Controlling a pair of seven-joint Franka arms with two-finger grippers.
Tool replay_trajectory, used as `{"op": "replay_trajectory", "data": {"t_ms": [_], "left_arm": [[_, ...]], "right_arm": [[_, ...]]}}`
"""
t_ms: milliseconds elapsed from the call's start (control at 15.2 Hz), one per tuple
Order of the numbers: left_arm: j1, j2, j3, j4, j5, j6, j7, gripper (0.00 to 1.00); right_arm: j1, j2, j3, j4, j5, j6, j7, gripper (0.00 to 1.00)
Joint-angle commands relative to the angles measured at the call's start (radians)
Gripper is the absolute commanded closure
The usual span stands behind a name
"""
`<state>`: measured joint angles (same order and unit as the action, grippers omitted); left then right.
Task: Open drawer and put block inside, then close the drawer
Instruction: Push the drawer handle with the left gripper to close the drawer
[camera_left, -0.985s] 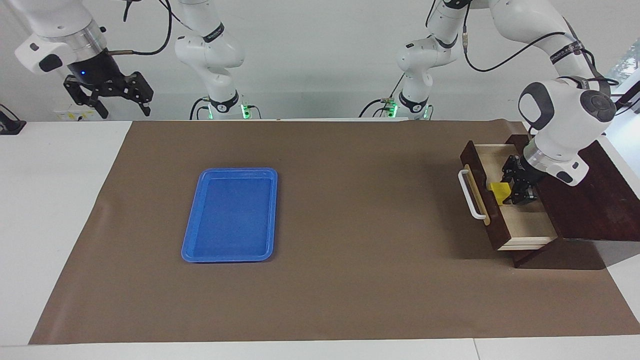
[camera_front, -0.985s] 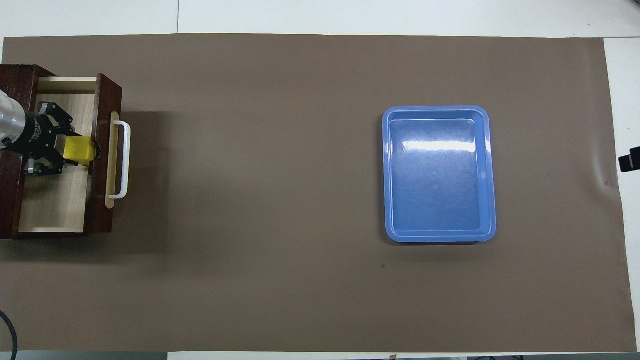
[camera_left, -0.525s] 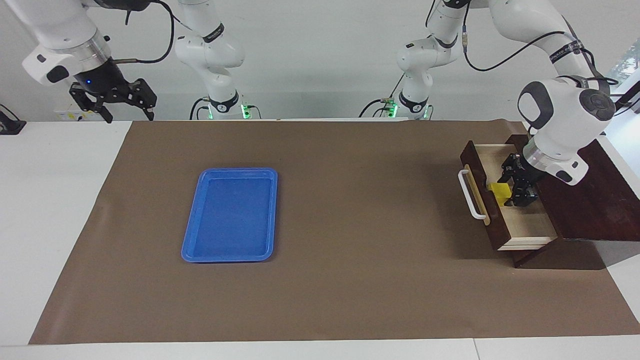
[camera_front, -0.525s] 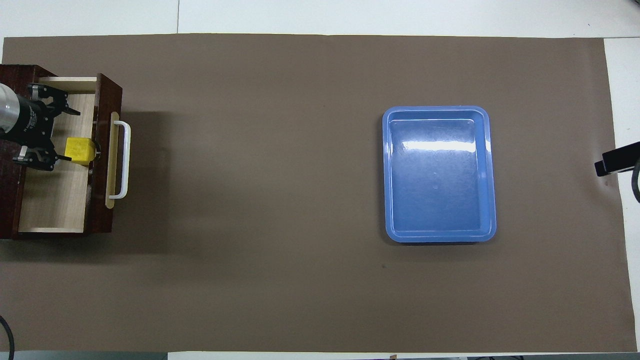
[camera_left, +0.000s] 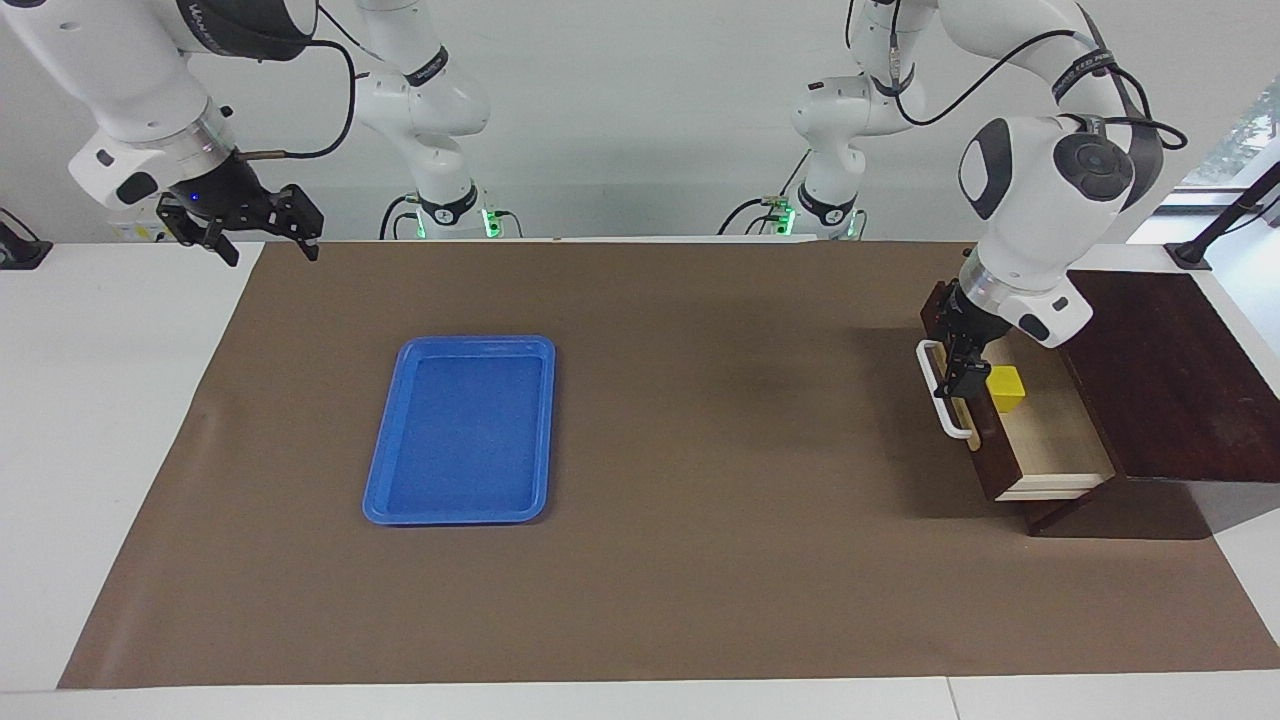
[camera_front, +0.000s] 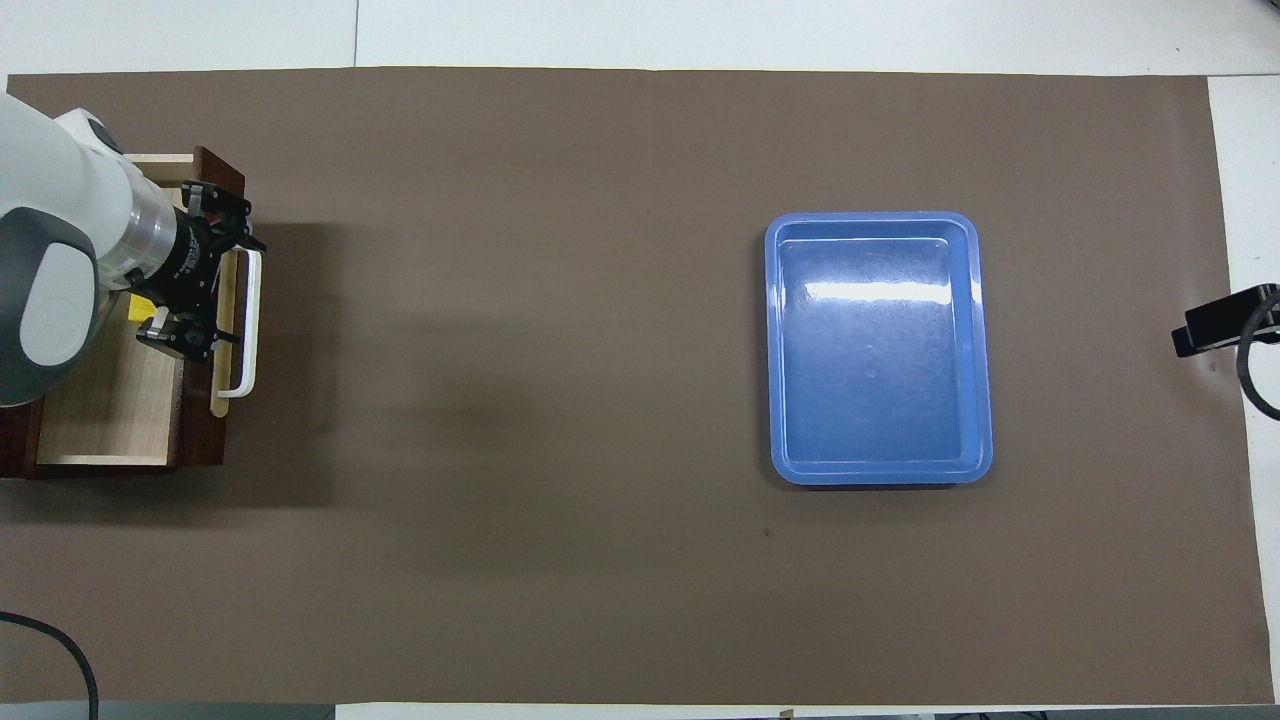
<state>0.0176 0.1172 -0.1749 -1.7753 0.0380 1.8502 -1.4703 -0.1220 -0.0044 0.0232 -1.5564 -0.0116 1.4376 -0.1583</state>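
The drawer (camera_left: 1050, 440) stands pulled out of its dark wooden box (camera_left: 1165, 375) at the left arm's end of the table. The yellow block (camera_left: 1007, 388) rests on the pale drawer floor just inside the front panel, free of any grip. In the overhead view only a sliver of the block (camera_front: 130, 308) shows under the left arm. My left gripper (camera_left: 951, 356) hangs open over the drawer's front panel and white handle (camera_left: 938, 395), holding nothing. The same left gripper (camera_front: 232, 290) spans the handle (camera_front: 250, 345) from above. My right gripper (camera_left: 270, 248) is open and empty over the right arm's end of the table.
A flat blue tray (camera_left: 462, 428) lies on the brown mat (camera_left: 700, 560), toward the right arm's end. White table shows around the mat. In the overhead view the blue tray (camera_front: 880, 348) is empty, and the right gripper (camera_front: 1215, 328) just enters at the mat's edge.
The left gripper opened and let go of the block, which now sits in the drawer. It then rose and moved over the drawer front and handle. The right gripper came lower.
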Motion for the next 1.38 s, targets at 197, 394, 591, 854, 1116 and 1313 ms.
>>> {"op": "replay_trajectory", "data": {"t_ms": [197,394,591,854,1116,1313], "left_arm": [[0.015,-0.111,0.017,-0.207,0.019,0.138,-0.016,0.0],[0.053,-0.105,0.017,-0.213,0.025,0.178,-0.007,0.0],[0.085,-0.1,0.017,-0.222,0.026,0.227,0.048,0.0],[0.139,-0.093,0.018,-0.216,0.045,0.277,0.125,0.0],[0.195,-0.088,0.018,-0.205,0.059,0.285,0.229,0.0],[0.2,-0.076,0.02,-0.185,0.083,0.284,0.237,0.0]], "right_arm": [[-0.002,-0.006,0.004,-0.007,-0.022,0.014,0.014,0.0],[-0.004,-0.006,0.004,-0.004,-0.022,0.014,0.013,0.0],[-0.004,-0.005,0.003,-0.001,-0.022,0.012,0.013,0.0],[-0.002,-0.005,0.003,0.004,-0.022,0.011,0.013,0.0],[-0.004,-0.005,0.003,0.004,-0.022,0.009,0.013,0.0],[-0.004,-0.005,0.003,0.004,-0.024,0.01,0.013,0.0]]}}
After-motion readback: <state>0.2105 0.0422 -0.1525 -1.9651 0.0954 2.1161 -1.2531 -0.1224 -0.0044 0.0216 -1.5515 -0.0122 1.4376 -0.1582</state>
